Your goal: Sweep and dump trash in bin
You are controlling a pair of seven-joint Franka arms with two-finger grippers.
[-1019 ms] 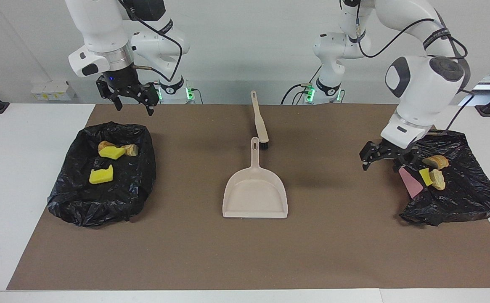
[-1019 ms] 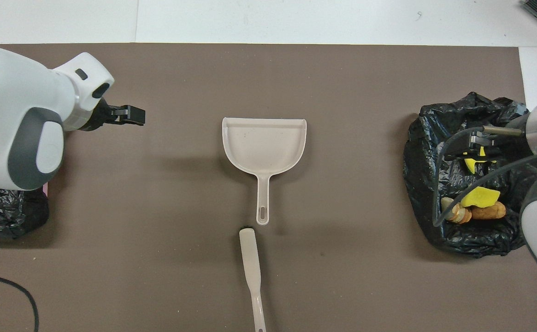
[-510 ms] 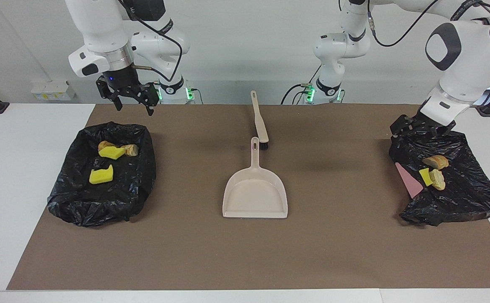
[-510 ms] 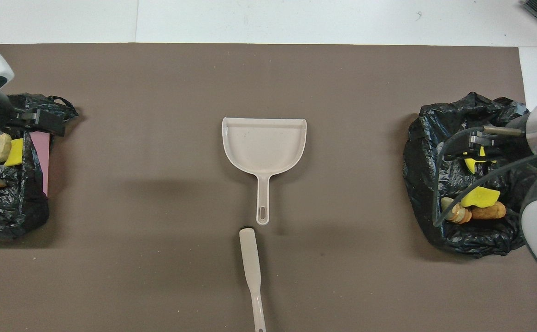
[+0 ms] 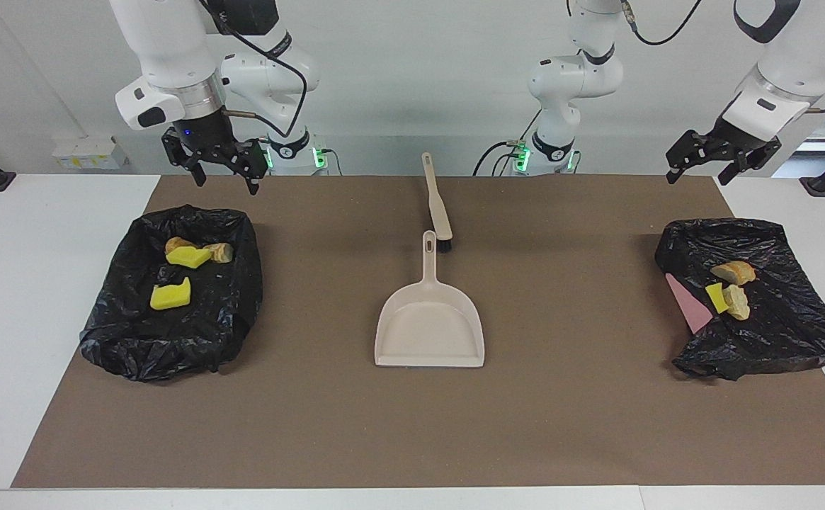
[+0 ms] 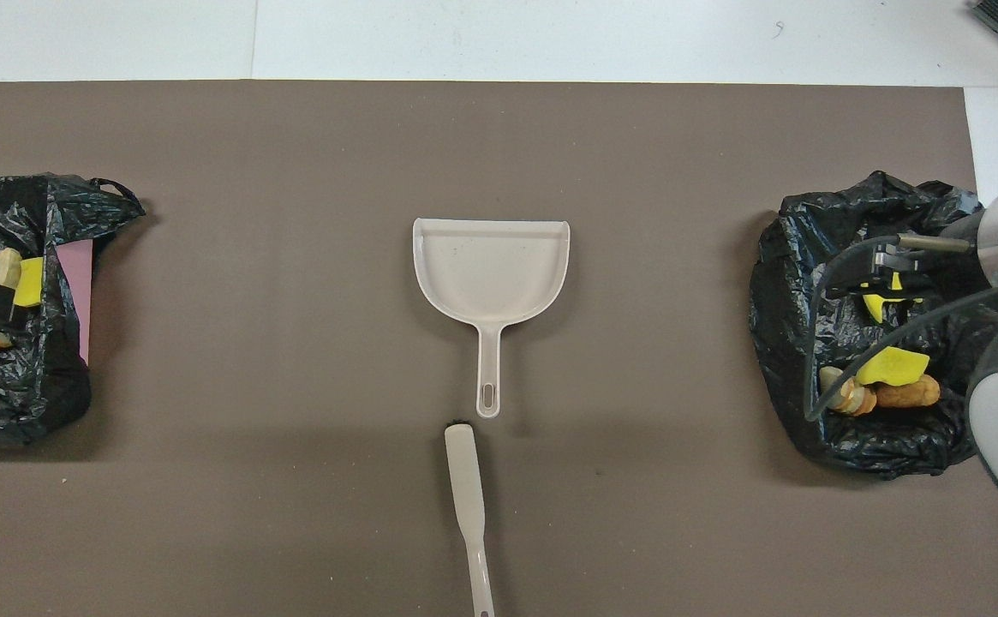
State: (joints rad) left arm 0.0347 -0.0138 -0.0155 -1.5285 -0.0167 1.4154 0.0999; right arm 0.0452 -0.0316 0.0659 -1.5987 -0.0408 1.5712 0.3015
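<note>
Seven pieces of trash lie in two black bags: four in the bag [image 5: 171, 294] at the right arm's end, three in the bag [image 5: 755, 297] at the left arm's end; being lumps, they point no clear way. The dustpan [image 5: 430, 322] lies between the bags, its handle toward the robots, with the brush [image 5: 437, 202] in line just nearer to them. The right gripper [image 5: 224, 166] hangs with fingers apart near its bag's dustpan-side edge, and the left gripper [image 5: 720, 156], fingers also apart and holding nothing, hangs over the table near its bag.

The dustpan [image 5: 430, 326] lies mid-table between two bags [image 5: 171, 333] [image 5: 773, 333] holding trash [image 5: 170, 295], brush [image 5: 437, 205] nearer the robots.

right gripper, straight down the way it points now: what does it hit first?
Probably the black bag at the right arm's end, near its rim closest to the dustpan. The right gripper, open, hangs near that edge, pointing down. Depth is unclear; it might meet the brown mat beside the bag.
</note>
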